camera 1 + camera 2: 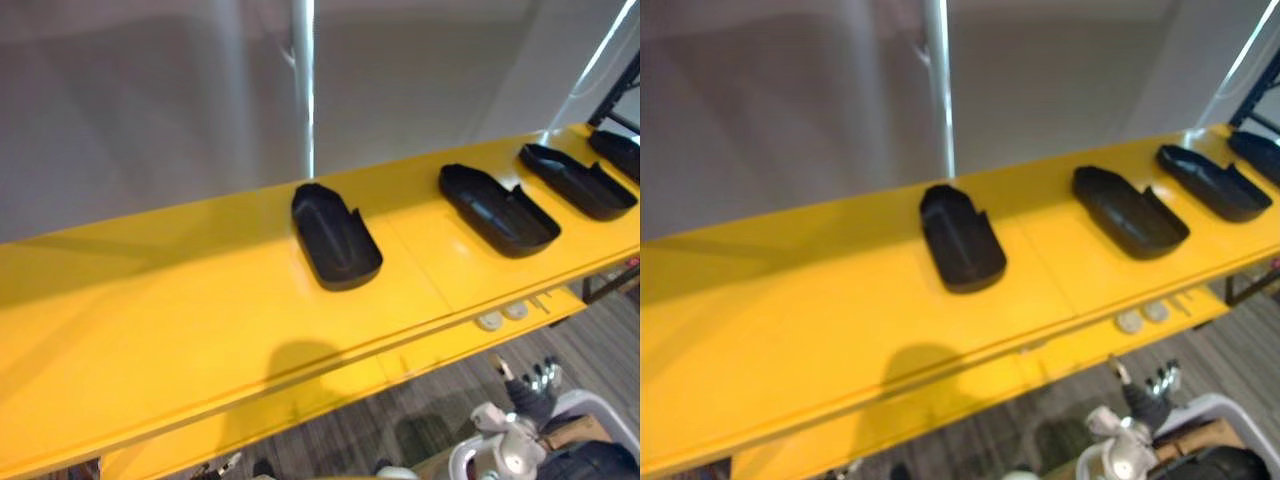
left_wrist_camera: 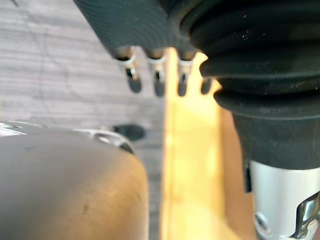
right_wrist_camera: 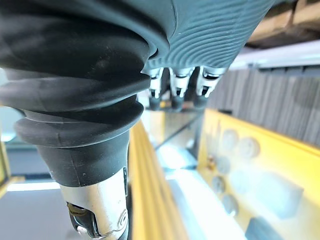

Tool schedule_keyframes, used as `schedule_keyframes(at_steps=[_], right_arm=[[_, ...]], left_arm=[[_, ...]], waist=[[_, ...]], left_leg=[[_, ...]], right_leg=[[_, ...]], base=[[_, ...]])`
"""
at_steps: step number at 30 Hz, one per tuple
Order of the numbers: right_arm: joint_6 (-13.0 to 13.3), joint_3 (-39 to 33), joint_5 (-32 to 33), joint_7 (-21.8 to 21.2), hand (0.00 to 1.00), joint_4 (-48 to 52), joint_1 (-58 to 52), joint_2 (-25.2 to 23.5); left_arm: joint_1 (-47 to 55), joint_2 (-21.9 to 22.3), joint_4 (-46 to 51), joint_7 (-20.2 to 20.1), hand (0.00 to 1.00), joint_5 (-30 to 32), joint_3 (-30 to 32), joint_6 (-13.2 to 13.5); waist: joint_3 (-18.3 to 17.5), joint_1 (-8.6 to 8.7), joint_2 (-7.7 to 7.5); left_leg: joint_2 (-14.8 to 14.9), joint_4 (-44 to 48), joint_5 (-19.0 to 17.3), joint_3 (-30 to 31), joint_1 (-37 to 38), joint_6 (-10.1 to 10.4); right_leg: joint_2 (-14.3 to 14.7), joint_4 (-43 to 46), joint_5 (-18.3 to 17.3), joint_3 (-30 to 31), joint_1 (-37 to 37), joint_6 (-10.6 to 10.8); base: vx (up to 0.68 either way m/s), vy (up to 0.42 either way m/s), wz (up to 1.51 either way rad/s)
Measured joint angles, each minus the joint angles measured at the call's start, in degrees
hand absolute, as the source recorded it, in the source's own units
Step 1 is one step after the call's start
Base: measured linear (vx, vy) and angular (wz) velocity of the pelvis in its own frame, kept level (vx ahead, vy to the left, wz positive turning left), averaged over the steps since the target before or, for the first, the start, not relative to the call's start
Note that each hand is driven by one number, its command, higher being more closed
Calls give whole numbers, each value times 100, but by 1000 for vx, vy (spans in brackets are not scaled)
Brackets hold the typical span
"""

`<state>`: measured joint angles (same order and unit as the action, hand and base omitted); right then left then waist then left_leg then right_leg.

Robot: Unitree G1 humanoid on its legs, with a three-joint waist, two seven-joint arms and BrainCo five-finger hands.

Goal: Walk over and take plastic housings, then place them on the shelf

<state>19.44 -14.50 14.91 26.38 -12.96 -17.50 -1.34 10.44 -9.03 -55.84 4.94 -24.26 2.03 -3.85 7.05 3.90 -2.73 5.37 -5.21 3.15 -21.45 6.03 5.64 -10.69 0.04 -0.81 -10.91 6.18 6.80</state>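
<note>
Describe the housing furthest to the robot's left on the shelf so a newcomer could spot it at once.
A long yellow shelf crosses the head views, carrying a row of black plastic housings. The leftmost housing lies just in front of the bright pole behind the shelf. The other housings bunch toward the right end; this one sits alone, bare yellow stretching away on its left.

Left hand — dark ribbed cover, silver dark-tipped fingers; right hand same, black bellows over silver wrist.

Shelf: carries 4 housings in 1 row.
Row: 1 at centre, 3 spaced toward the right end.
</note>
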Motion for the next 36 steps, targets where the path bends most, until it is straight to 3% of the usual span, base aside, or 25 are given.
schedule_keyframes(at_steps=[7,14,18,19,21,22,23,25,28,29,32,36], right_arm=[[65,62,24,-3,0,-143,26,-47],[248,405,26,-163,0,-86,63,-42],[221,501,28,-423,0,138,-50,67],[211,558,28,-522,0,138,-30,95],[214,799,31,-762,0,136,18,230],[225,881,33,-823,0,136,97,302],[250,1040,33,-943,0,119,240,498],[261,1102,35,-1009,0,84,402,665],[281,1297,27,-1073,0,154,666,647],[265,1337,27,-1122,0,154,691,616],[226,1542,31,-1220,0,290,686,602],[196,1599,16,-1402,0,389,646,628]], left_arm=[[-225,99,6,36,0,36,-96,-50],[-311,73,-18,-7,0,931,-158,-253],[-351,45,-204,3,0,924,-330,-255],[-362,34,-219,6,0,868,-289,-246],[-366,47,-153,48,0,550,-185,-160],[-357,71,-152,60,0,430,-152,-135],[-307,321,-163,125,0,138,134,2],[-263,504,-150,159,0,7,237,62],[-261,435,-176,97,0,110,228,140],[-327,383,-159,84,0,129,274,199],[-317,401,-163,108,0,193,367,310],[-303,400,-213,124,0,190,356,392]], waist=[[-7,10,-22],[-33,59,-8],[-168,159,60],[-146,157,14],[-121,107,-35],[-102,89,-16],[-79,-33,199],[-75,-198,432],[-32,-134,398],[89,-175,296],[121,-222,243],[87,-207,329]], left_leg=[[12,0,-58,-128,86,53],[201,1,-205,-764,424,205],[326,172,-331,-1045,495,307],[427,614,-521,-887,364,242],[731,2355,-1112,112,-318,-369],[756,2858,-1266,550,-553,-504],[629,3461,-1753,1662,-747,-465],[553,3412,-2075,2217,-689,-467],[458,2670,-2433,2222,-506,-74],[361,2671,-2447,2178,-517,77],[246,2775,-2491,2085,-512,6],[274,2768,-2495,2197,-573,34]], right_leg=[[17,-58,0,95,41,0],[230,-64,-24,732,-41,-57],[402,-48,61,1201,-298,-65],[426,-37,78,1352,-334,-76],[531,166,64,1756,-456,-141],[568,229,41,1900,-486,-172],[759,359,25,2315,-645,-193],[997,468,64,2664,-817,-122],[1028,654,145,2847,-1247,22],[933,671,198,2867,-1280,95],[774,559,219,2821,-1233,66],[772,492,250,2662,-1234,18]], base=[[43,7,-8],[-1,-11,-46],[65,-21,-60],[97,-51,-83],[51,-81,-94],[8,21,-139],[-13,110,-141],[-85,222,-125],[-179,170,-41],[-240,152,-22],[-168,114,-16],[-20,20,8]])
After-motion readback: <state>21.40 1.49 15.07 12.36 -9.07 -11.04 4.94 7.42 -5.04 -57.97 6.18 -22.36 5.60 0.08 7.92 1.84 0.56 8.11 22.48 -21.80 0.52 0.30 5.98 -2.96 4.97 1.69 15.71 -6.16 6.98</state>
